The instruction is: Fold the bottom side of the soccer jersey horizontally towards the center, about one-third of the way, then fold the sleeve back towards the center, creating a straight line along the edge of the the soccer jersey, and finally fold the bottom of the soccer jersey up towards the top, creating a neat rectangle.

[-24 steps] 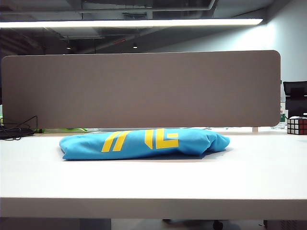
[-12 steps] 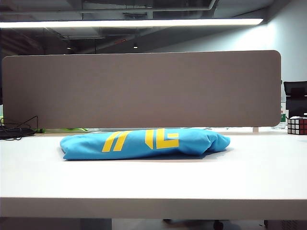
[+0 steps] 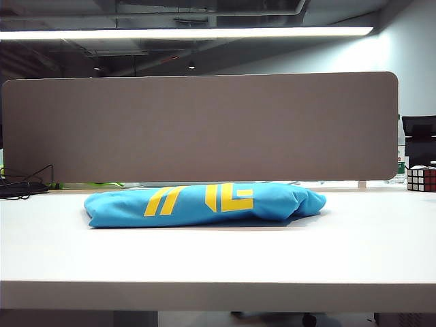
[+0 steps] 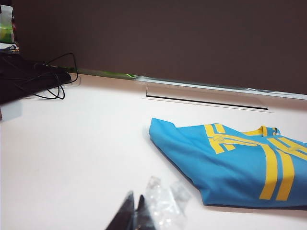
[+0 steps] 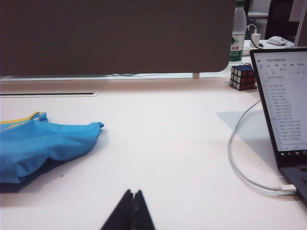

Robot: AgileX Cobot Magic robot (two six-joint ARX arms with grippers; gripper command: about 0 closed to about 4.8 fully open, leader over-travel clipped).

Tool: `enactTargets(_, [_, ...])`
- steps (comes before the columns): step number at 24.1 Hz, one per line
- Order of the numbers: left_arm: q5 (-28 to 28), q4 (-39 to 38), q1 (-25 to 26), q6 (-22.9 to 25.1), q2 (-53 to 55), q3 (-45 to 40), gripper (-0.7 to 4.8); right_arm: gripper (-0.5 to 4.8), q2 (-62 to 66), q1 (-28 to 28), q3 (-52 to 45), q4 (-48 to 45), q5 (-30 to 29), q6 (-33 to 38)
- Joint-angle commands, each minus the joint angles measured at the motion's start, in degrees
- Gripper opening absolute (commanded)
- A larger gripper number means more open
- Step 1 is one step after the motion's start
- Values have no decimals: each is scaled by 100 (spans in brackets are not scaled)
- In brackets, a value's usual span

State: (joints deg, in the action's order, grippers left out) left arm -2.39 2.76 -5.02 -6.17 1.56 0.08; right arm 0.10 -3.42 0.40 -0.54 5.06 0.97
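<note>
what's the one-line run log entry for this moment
sky-blue soccer jersey with yellow marks: folded bundle on white table | left end effector: shut, off jersey | right end effector: shut, off jersey

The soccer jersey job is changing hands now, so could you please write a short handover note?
Left pincer: shut on clear plastic, hanging above the table short of the jersey.
Right pincer: shut, empty, over bare table beside the jersey's bunched end.
Soccer jersey: a folded bundle in the table's middle, yellow marks up, untouched.
Done: the folds appear made.
Left: possibly tidying the loose, rounded end for a neater rectangle.
</note>
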Motion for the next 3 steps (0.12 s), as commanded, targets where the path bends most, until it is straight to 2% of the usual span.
enactTargets(1, [22,50,11,15,7,35,-6,-5,-13,-2,-35,-59,-7,-15])
enactTargets(3, [24,50,13,15,7,35,-6,-5,-13,-2,-35,-59,-7,-15])
